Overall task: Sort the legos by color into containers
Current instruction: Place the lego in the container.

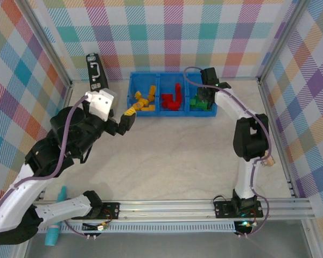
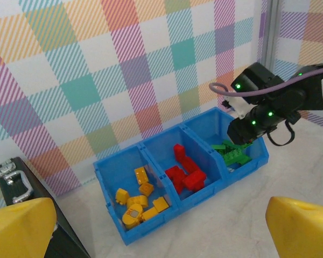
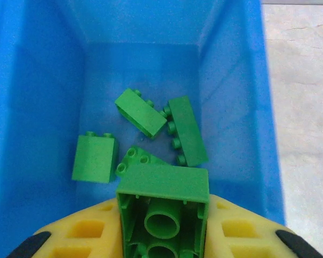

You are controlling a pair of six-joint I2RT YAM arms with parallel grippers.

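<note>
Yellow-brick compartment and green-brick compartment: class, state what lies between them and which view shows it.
The middle compartment, holding the red legos, lies between them, as the left wrist view shows.

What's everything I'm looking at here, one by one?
Bin: one, blue, three compartments, back of table.
Yellow bricks: several, left compartment.
Red bricks: several, middle compartment.
Loose green bricks: four showing, right compartment.
Held green brick: one, above right compartment.
Case: one, black, silver handle, left of bin.
Tube: one, teal, near-left table edge.
Left gripper: yellow fingers, open, near bin's left end.
Right gripper: opening around held green brick.
</note>
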